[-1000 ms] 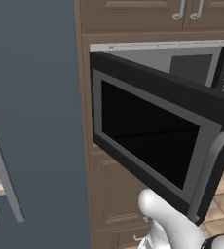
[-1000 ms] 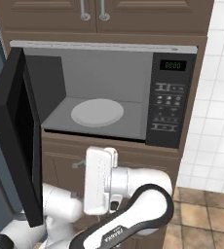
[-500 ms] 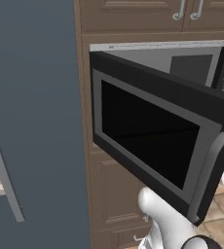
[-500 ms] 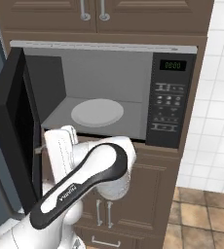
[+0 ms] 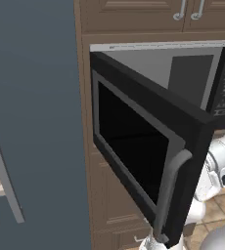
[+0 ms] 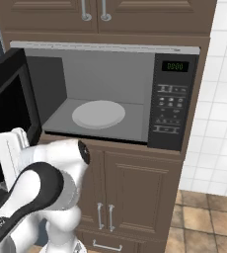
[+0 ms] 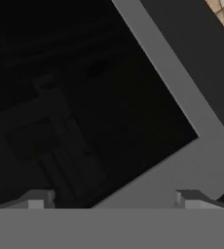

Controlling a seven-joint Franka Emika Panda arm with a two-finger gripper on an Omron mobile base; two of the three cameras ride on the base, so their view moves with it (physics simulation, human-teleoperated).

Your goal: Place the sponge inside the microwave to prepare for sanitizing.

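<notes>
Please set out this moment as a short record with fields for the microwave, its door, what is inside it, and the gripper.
microwave: built into brown cabinets, button panel on its right side
door: swung wide open to the left, curved grey handle at its free edge
interior: grey, holding a white round plate with nothing on it
gripper: open, holding nothing, facing the door's dark window
sponge: not placed in the microwave yet

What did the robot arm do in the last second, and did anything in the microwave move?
The arm swung from low in front of the cabinet over toward the open microwave door. Its gripper now faces the door's dark window, jaws open, holding nothing. The microwave stayed open, and the white round plate inside has not moved.
</notes>
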